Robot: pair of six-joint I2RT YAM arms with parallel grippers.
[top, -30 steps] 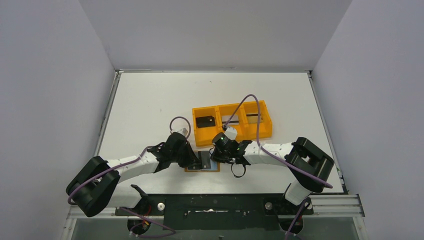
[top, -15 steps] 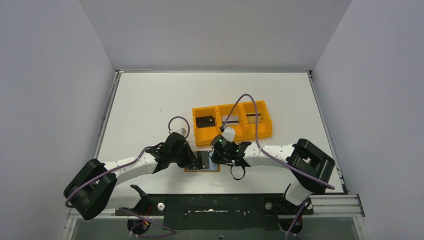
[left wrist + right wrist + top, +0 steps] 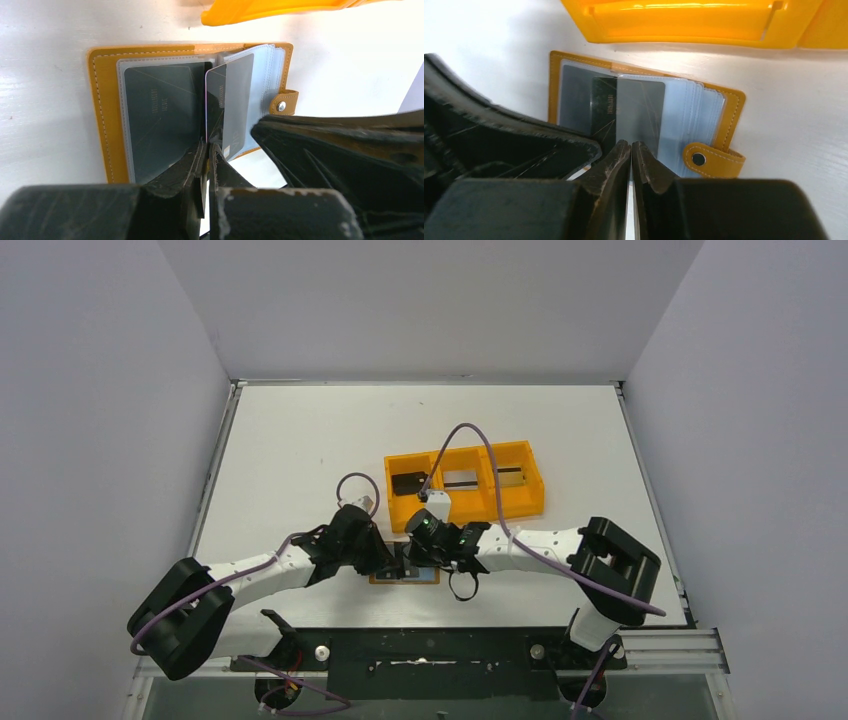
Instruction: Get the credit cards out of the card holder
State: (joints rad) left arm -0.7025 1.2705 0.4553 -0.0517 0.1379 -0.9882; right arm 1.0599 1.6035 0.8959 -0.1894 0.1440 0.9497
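Observation:
The tan-orange card holder (image 3: 428,578) lies open near the table's front edge, under both grippers. In the left wrist view the holder (image 3: 102,115) has a dark card (image 3: 160,117) in its left pocket. Another dark card (image 3: 214,100) sticks partway out of the right-hand clear sleeve, over the spine. My left gripper (image 3: 206,148) is shut on that card's lower edge. That card's other half looks grey through the clear sleeve beside the snap tab (image 3: 709,159). My right gripper (image 3: 631,145) is shut, its tips at the grey half's near edge, with nothing seen between them.
The bright orange three-compartment tray (image 3: 440,512) stands just behind the holder, with a dark flat item (image 3: 410,483) in its left compartment. Its wall shows at the top of both wrist views (image 3: 270,7) (image 3: 684,25). The two grippers (image 3: 395,560) (image 3: 420,562) are almost touching.
My right gripper has moved left over the holder, closer to the left gripper, and its cable has swung left. The left arm has barely moved.

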